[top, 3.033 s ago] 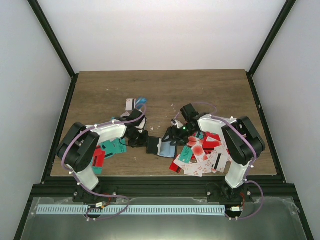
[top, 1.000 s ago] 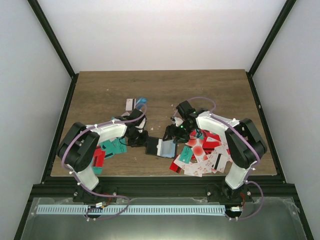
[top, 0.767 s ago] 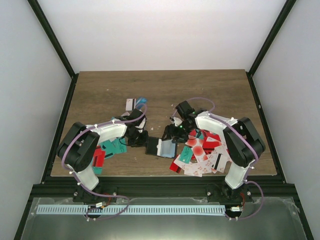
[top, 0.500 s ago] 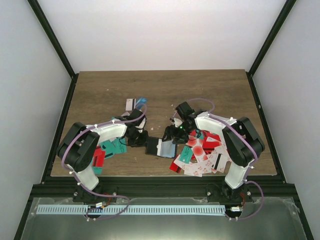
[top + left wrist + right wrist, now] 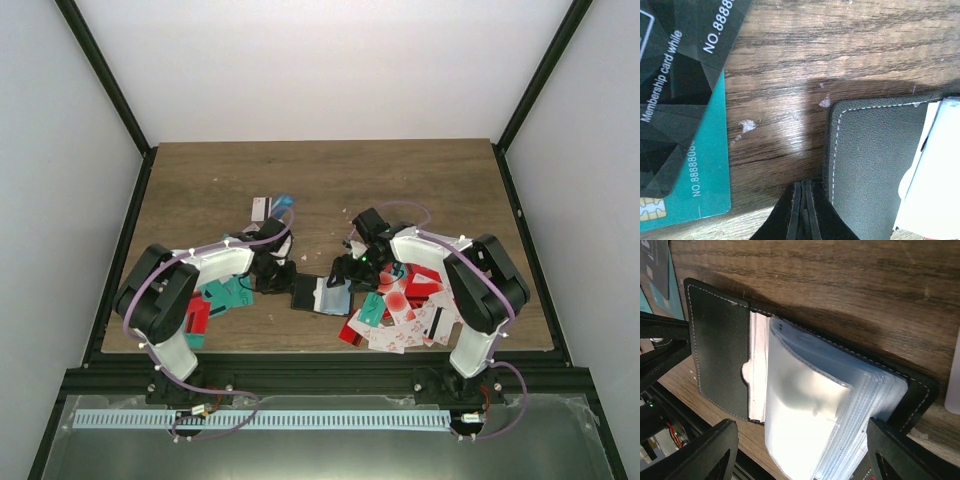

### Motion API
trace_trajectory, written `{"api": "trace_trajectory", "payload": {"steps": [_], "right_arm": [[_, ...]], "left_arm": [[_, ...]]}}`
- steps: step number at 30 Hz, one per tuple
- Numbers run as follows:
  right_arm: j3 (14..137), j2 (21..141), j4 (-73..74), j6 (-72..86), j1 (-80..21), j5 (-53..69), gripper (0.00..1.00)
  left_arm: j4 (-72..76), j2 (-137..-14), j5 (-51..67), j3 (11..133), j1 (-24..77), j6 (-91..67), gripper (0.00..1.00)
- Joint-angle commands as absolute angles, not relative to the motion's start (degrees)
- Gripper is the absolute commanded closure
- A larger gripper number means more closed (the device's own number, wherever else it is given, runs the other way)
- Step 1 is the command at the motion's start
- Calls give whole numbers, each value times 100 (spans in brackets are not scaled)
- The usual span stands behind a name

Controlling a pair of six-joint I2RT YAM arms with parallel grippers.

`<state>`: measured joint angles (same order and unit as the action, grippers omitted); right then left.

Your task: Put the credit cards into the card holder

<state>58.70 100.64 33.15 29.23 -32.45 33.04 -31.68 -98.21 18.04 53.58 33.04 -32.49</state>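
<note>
The card holder (image 5: 305, 292) lies open on the table between the arms, its black flap (image 5: 875, 165) to the left and its pale clear sleeves (image 5: 815, 415) fanned up on the right. My left gripper (image 5: 802, 210) is shut, its tips on the wood against the flap's near edge, with nothing between them. My right gripper (image 5: 800, 460) hangs open just above the sleeves, one finger on each side, holding nothing. Credit cards (image 5: 405, 305) lie in a heap under the right arm. A black card (image 5: 675, 75) and a teal card (image 5: 695, 185) lie left of the holder.
More teal and red cards (image 5: 225, 295) lie by the left arm's elbow, and a few cards (image 5: 272, 207) sit further back. Black frame posts and white walls close in the table (image 5: 440, 180).
My right gripper has shifted slightly to the right over the holder's sleeves and stayed open. The left arm has not moved.
</note>
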Motion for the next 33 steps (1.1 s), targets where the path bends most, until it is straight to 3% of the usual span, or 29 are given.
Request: {"api": "trace_trajectory", "payload": {"steps": [1, 19, 33], "right_arm": [[5918, 9908, 3216, 2904, -3287, 3420, 28], [6263, 9931, 3275, 2720, -3442, 3551, 28], [6995, 10381, 2823, 2653, -3724, 4541, 28]], "left_arm": [[-3419, -9926, 1591, 5394, 3313, -3173, 96], [-3404, -9999, 1591, 5470, 3313, -3173, 96], [-3406, -10049, 1592, 5510, 3313, -3170, 95]]}}
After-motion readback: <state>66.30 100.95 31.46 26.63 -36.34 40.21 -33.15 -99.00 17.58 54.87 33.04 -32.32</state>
